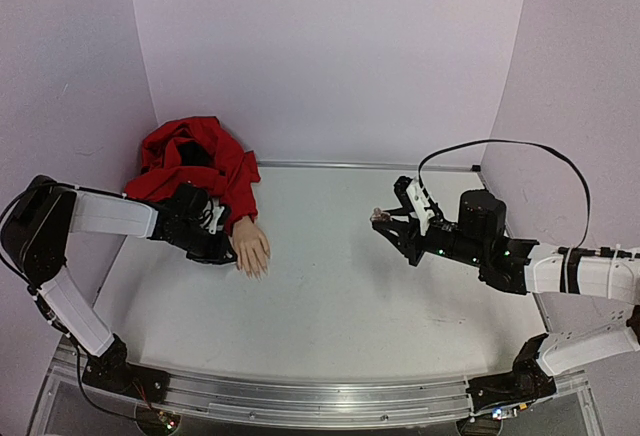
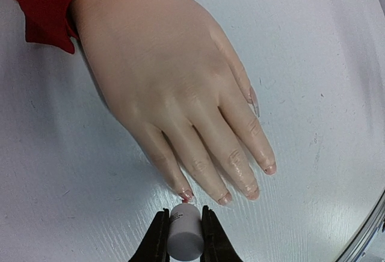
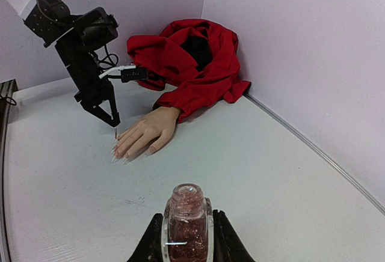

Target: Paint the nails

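Step in hand: applying polish. The left gripper (image 2: 184, 219) is clamped on the white cap (image 2: 184, 239), its jaws pressed to both sides of it. The brush (image 3: 115, 133) under the cap shows in both wrist views, as a thin tip pointing down just beside the fingertips. The right gripper (image 3: 187, 232) is clamped on the bottle (image 3: 187, 205), which is uncapped, upright and held right of centre, well apart from the work.

The mannequin hand (image 2: 162, 88) is laid palm down on the table (image 2: 325, 33), left of centre, with the fingers toward the near edge. The nails (image 2: 186, 196) are at the fingertips. The cap is poised just in front of the outermost nail, on the side away from the thumb. A pink tint is noted on several nails; whether they are coated cannot be told.

Next move, as judged: the brush is to be lowered onto that nail and drawn along it under light pressure. The target is small, so fine alignment is called for. For a reload, the two arms would have to be brought together.

Surroundings: the red sleeve (image 1: 195, 161) is bunched in the far left corner, behind the wrist and apart from the fingers. Lilac walls (image 1: 330, 56) are seen on three sides. Nothing is seen between brush and nails. In the left wrist view all but the tip of the brush is hidden by the cap, and this is judged the main hindrance to aiming.
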Action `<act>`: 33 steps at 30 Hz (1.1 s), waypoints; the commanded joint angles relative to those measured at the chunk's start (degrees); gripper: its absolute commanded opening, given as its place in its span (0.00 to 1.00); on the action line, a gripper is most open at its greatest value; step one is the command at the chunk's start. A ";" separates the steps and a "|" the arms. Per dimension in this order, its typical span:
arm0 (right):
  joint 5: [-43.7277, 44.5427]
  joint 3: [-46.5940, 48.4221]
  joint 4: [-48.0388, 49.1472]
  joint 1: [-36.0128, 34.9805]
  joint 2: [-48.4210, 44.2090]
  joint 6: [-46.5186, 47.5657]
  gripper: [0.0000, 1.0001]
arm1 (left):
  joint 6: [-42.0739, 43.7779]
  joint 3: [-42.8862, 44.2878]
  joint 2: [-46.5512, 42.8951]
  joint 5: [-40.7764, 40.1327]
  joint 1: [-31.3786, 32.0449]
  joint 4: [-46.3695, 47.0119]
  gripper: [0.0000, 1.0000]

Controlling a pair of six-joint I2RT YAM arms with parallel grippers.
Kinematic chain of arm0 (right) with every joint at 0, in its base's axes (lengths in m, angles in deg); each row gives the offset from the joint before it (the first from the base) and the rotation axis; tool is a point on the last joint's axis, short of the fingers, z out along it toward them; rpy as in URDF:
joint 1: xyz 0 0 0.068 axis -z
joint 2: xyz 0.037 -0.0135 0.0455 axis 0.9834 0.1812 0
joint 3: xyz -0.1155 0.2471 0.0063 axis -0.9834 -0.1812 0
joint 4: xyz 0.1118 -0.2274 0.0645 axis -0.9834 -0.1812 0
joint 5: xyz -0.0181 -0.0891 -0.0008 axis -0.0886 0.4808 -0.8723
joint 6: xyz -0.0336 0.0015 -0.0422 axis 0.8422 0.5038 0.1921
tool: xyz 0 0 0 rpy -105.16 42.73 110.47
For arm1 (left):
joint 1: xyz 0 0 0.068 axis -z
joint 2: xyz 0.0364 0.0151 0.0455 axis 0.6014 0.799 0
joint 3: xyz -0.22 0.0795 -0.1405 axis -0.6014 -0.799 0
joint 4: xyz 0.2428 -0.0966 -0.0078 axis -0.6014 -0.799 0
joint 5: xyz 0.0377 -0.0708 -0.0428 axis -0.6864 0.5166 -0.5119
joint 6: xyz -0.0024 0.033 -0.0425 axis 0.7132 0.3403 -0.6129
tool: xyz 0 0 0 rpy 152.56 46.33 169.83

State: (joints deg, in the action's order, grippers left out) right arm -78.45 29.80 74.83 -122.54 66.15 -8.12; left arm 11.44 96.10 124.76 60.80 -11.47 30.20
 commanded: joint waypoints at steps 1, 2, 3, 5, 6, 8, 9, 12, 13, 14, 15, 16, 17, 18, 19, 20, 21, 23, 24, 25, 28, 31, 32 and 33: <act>-0.80 0.56 3.22 0.30 -0.48 -0.15 0.00 | 0.13 1.23 -2.95 0.32 0.17 1.43 0.00; -0.80 0.60 3.21 0.32 -0.47 -0.15 0.00 | 0.11 1.21 -2.96 0.23 0.18 1.43 0.00; -0.85 0.58 3.21 0.34 -0.51 -0.15 0.00 | 0.18 1.30 -2.85 0.20 0.19 1.43 0.00; -0.79 0.56 3.25 0.27 -0.68 -0.15 0.00 | 0.26 1.38 -2.52 0.25 0.17 1.43 0.00; -0.72 0.56 3.23 0.33 -0.65 -0.15 0.00 | 0.28 1.46 -2.33 0.36 0.17 1.43 0.00; -0.79 0.61 3.25 0.33 -0.64 -0.15 0.00 | 0.29 1.72 -1.93 0.46 0.17 1.52 0.00; -0.78 0.56 3.28 0.34 -0.64 -0.15 0.00 | 0.35 1.94 -1.79 0.47 0.17 1.57 0.00; -0.78 0.57 3.24 0.34 -0.64 -0.15 0.00 | 0.59 2.52 -1.01 0.47 0.17 1.61 0.00; -0.71 0.57 3.22 0.35 -0.58 -0.07 0.00 | 0.60 2.63 -0.81 0.61 0.17 1.61 0.00; -0.64 0.57 3.24 0.35 -0.60 -0.06 0.00 | 0.63 2.72 -0.73 0.64 0.17 1.68 0.00; -0.57 0.57 3.26 0.34 -0.63 -0.06 0.00 | 0.64 2.80 -0.64 0.65 0.17 1.69 0.00; -0.62 0.57 3.23 0.31 -0.64 -0.06 0.00 | 0.64 2.81 -0.61 0.65 0.17 1.72 0.00; -0.62 0.56 3.27 0.33 -0.64 -0.06 0.00 | 0.64 2.82 -0.60 0.65 0.18 1.66 0.00; -0.66 0.56 3.22 0.30 -0.60 -0.06 0.00 | 0.64 2.77 -0.52 0.65 0.19 1.69 0.00; -0.67 0.56 3.24 0.35 -0.56 -0.06 0.00 | 0.70 2.79 -0.49 0.69 0.17 1.76 0.00; -0.70 0.57 3.22 0.29 -0.51 -0.06 0.00 | 0.72 2.71 -0.43 0.73 0.17 1.78 0.00; -0.67 0.56 3.25 0.34 -0.47 -0.06 0.00 | 0.73 2.78 -0.28 0.73 0.21 1.87 0.00; -0.71 0.65 3.23 0.29 -0.47 -0.06 0.00 | 0.73 2.82 -0.12 0.86 0.17 2.07 0.00; -0.70 0.64 3.22 0.34 -0.42 -0.06 0.00 | 0.73 2.86 -0.02 1.05 0.17 2.13 0.00; -0.65 0.69 3.21 0.34 -0.38 -0.06 0.00 | 0.73 2.98 0.07 1.16 0.17 2.14 0.00; -0.64 0.73 3.21 0.35 -0.29 -0.06 0.00 | 0.81 2.85 0.42 1.17 0.21 2.14 0.00; -0.62 0.71 3.22 0.35 -0.47 0.02 0.00 | 0.98 2.49 0.66 1.28 0.17 2.14 0.00; -0.67 0.65 3.21 0.35 -0.49 0.02 0.00 | 0.97 2.47 0.71 1.24 0.19 2.20 0.00; -0.74 0.64 3.25 0.35 -0.47 -0.02 0.00 | 0.96 2.54 0.91 1.18 0.17 2.27 0.00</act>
State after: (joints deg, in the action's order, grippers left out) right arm -78.45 29.78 74.85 -122.54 66.15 -8.12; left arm 11.48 96.41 125.09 61.24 -11.47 30.25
